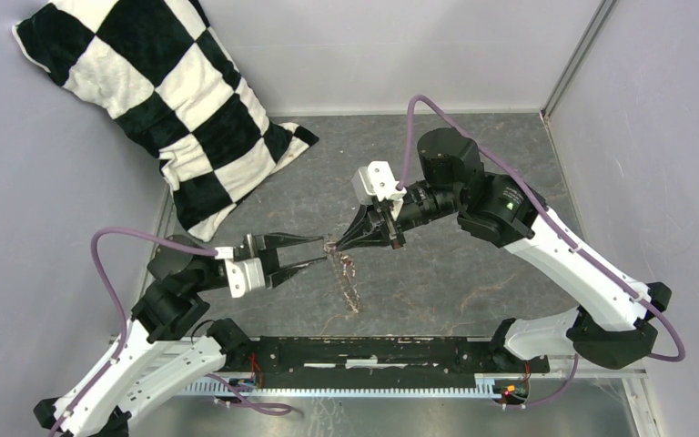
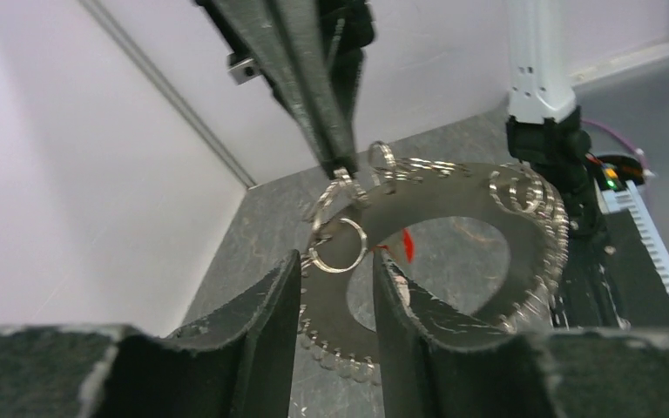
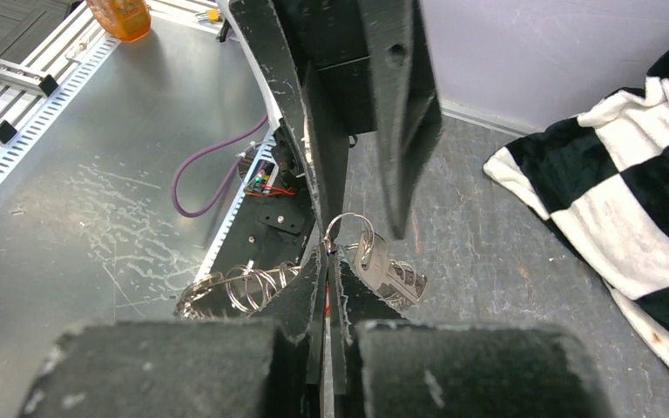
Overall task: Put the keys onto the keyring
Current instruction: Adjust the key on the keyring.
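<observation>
The keyring (image 2: 536, 228), a large flat metal ring with small silver rings around its rim and a red tag (image 2: 407, 246), hangs in the air over the table. My right gripper (image 3: 327, 254) is shut on one of its rings (image 3: 341, 228). The small silver key (image 3: 387, 272) hangs on that ring, just right of the right fingertips. My left gripper (image 2: 335, 258) is open, and a single ring (image 2: 340, 246) of the keyring sits at the gap between its tips. In the top view the left gripper (image 1: 325, 251) and right gripper (image 1: 333, 244) meet tip to tip, with the keyring (image 1: 349, 287) dangling below them.
A black-and-white checked pillow (image 1: 159, 96) leans in the back left corner. White walls close in the grey table (image 1: 473, 291). A black rail (image 1: 373, 350) runs along the near edge between the arm bases. An orange bottle (image 3: 120, 17) stands beyond the metal apron.
</observation>
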You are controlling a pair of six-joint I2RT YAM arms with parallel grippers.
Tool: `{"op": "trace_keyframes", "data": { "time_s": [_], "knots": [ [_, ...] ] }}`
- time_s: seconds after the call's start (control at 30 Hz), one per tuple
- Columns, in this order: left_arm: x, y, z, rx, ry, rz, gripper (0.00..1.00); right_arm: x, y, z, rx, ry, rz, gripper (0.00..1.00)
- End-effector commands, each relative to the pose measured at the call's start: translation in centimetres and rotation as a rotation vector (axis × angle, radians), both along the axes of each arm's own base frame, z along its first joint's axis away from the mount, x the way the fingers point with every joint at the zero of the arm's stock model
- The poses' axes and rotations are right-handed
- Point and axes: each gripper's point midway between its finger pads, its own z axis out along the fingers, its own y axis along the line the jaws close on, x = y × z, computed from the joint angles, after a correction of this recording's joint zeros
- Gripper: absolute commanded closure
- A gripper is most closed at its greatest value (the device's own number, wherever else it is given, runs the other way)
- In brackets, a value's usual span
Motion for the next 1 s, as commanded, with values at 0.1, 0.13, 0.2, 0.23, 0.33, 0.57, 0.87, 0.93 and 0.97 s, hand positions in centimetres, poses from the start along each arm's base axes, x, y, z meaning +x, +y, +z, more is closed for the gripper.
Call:
{"op": "trace_keyframes", "data": {
  "time_s": [0.1,0.13,0.2,0.23,0.33,0.57,0.87,0.93,0.97],
  "knots": [
    [-2.9,-0.3,0.2,0.072,-0.129,-0.161,0.58,-0.1,0.0,0.7,0.026,-0.012,0.007,0.99],
    [-2.9,-0.3,0.2,0.071,-0.127,-0.16,0.58,-0.1,0.0,0.6,0.023,-0.011,0.007,0.99],
    [-2.5,-0.2,0.5,0.062,-0.132,-0.136,0.54,-0.1,0.0,0.5,0.022,-0.011,0.008,0.99],
    [-2.0,-0.1,0.8,0.05,-0.135,-0.109,0.53,-0.1,0.0,0.4,0.019,-0.01,0.008,0.99],
    [-0.5,0.2,1.8,0.007,-0.146,-0.019,0.54,-0.1,0.0,0.3,0.015,-0.006,0.012,0.99],
    [0.9,1.1,3.5,-0.062,-0.159,0.087,0.54,-0.1,0.2,-0.1,0.007,0.003,0.02,0.99],
    [-1.8,-0.2,-0.6,0.102,-0.197,-0.114,0.6,-0.1,0.5,-0.3,0.004,0.017,0.031,0.99],
    [-1.1,-0.2,0.1,0.082,-0.212,-0.076,0.61,-0.2,0.4,-0.4,0.0,0.019,0.033,0.99],
    [-0.9,-0.2,0.4,0.074,-0.219,-0.062,0.61,-0.2,0.4,-0.6,-0.005,0.022,0.035,0.99]
  ]
}}
